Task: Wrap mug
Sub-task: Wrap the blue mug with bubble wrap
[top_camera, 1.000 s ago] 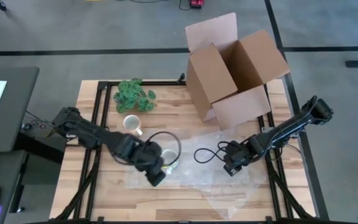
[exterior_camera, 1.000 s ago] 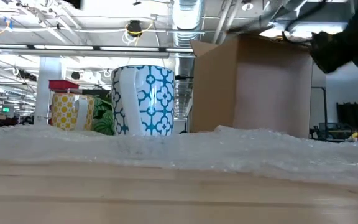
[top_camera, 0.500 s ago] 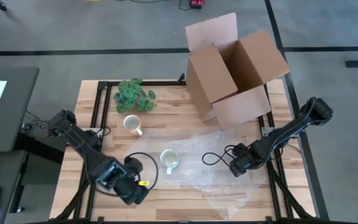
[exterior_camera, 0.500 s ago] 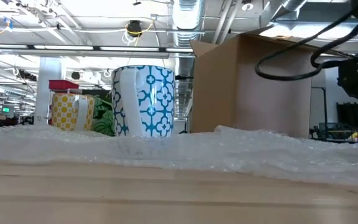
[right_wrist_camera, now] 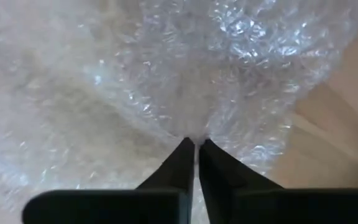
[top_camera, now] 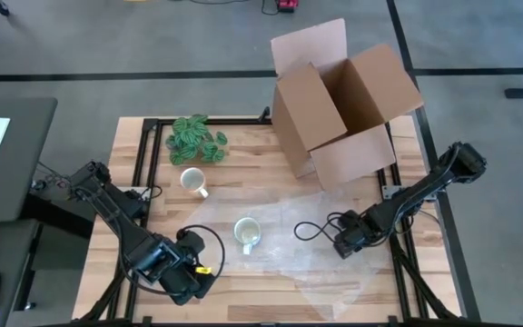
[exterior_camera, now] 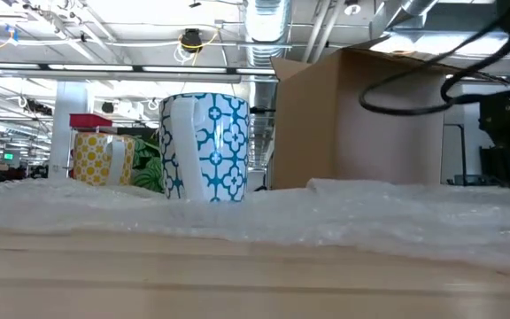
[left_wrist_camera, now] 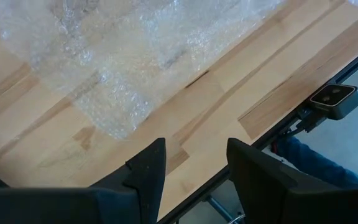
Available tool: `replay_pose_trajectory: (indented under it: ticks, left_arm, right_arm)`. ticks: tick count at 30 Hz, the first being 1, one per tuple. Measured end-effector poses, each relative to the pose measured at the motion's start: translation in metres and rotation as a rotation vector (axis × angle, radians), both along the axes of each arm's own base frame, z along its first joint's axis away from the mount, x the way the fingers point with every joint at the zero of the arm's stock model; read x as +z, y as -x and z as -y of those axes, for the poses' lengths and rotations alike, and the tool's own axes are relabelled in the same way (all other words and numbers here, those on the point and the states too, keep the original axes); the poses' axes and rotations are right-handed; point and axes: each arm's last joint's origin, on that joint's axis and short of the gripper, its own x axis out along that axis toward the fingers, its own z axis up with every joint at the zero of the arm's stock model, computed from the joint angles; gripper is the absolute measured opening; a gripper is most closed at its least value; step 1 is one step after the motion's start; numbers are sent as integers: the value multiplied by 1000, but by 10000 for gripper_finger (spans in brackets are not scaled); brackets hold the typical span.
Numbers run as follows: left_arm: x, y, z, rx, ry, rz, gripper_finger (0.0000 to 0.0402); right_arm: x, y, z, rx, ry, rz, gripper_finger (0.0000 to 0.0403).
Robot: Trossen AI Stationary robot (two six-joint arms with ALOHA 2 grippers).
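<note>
Mug (top_camera: 247, 233), blue-patterned and upright, is sitting on the bubble wrap (top_camera: 334, 272) mid-table. Your left gripper (left_wrist_camera: 194, 171) has just released it and swung back to the table's near-left edge, fingers spread with nothing between them, so placing is done and folding comes next. Your right gripper (right_wrist_camera: 196, 149) is pinching the wrap right of the mug, fingers nearly closed on the film. You're also working near a second mug (top_camera: 192, 180), a plant (top_camera: 195, 140) and an open box (top_camera: 339, 104), all behind and clear.

wooden table (top_camera: 152, 145), bubble wrap (top_camera: 280, 250), two mugs, plant (top_camera: 195, 139), box (top_camera: 339, 100)
</note>
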Motion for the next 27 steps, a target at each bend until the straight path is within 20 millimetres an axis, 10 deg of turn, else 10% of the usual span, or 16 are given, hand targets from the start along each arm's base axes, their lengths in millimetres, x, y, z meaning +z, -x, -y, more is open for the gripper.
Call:
replay_pose_trajectory:
  ticks: [12,27]
  left_arm:
    - [0,-1,1,-27,-4,7,152]
    - [0,-2,-1,-28,-38,36,152]
  right_arm:
    - [69,-22,-9,106,-52,6,1]
    - [22,-30,11,72,-5,154,98]
